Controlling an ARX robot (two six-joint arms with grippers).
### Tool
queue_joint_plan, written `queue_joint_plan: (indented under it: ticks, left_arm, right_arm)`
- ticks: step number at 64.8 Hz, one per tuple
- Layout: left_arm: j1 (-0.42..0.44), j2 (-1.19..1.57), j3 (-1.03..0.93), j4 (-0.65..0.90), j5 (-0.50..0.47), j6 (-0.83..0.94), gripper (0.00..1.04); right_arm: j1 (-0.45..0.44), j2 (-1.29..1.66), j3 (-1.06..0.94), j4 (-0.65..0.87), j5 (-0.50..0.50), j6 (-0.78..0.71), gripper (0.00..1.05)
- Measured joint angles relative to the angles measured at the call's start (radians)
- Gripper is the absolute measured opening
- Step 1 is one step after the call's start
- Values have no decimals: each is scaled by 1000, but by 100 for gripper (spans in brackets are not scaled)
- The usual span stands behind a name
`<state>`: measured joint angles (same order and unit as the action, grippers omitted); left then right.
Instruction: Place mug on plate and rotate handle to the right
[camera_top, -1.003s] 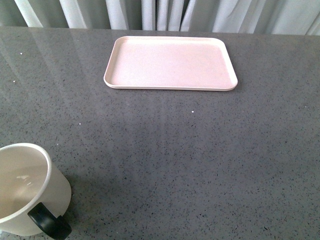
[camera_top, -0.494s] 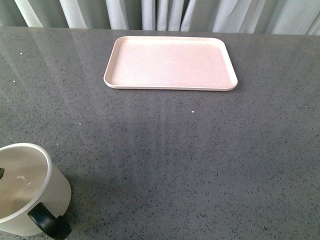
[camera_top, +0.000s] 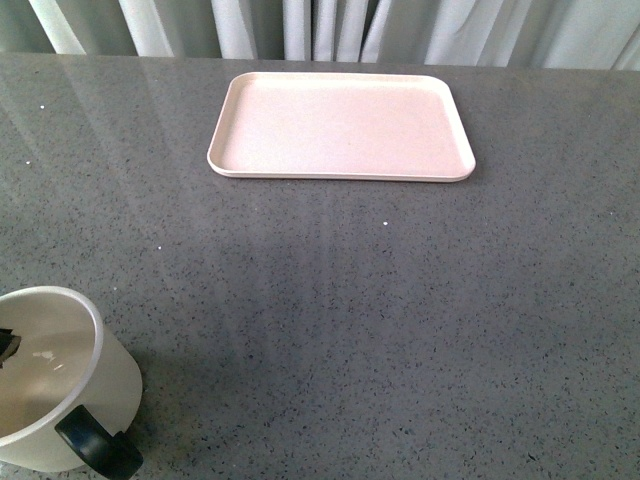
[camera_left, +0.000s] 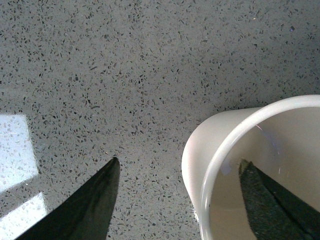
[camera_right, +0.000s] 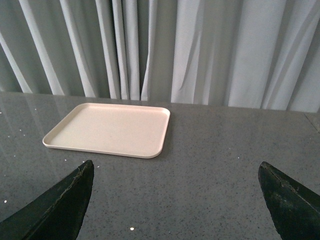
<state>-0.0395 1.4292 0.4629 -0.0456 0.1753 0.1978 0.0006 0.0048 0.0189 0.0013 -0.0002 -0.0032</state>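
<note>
Well, our mug (camera_top: 112, 385) sits far from the plate (camera_top: 340, 125), off its near-left corner; our left gripper (camera_left: 178, 162) straddles the mug's wall, fingers (camera_left: 90, 205) apart, and the right gripper (camera_right: 175, 165) gapes wide.

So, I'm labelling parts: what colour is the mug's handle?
Glossy black handle, clearest in the front view.

Mug (camera_top: 62, 385) half out of frame
</note>
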Motion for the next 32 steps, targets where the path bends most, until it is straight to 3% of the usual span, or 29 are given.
queue_joint_plan:
  ticks: [11, 16, 20, 32]
  left_arm:
    - [-2, 7, 1, -1, -2, 0, 21]
    - [-4, 6, 2, -7, -2, 0, 8]
    - [-5, 1, 7, -19, 7, -5, 2]
    - [-12, -44, 25, -80, -14, -4, 2]
  right_arm:
    - [0, 0, 0, 0, 0, 0, 96]
    - [0, 0, 0, 0, 0, 0, 96]
    - [0, 0, 0, 0, 0, 0, 96]
    - [0, 0, 0, 0, 0, 0, 96]
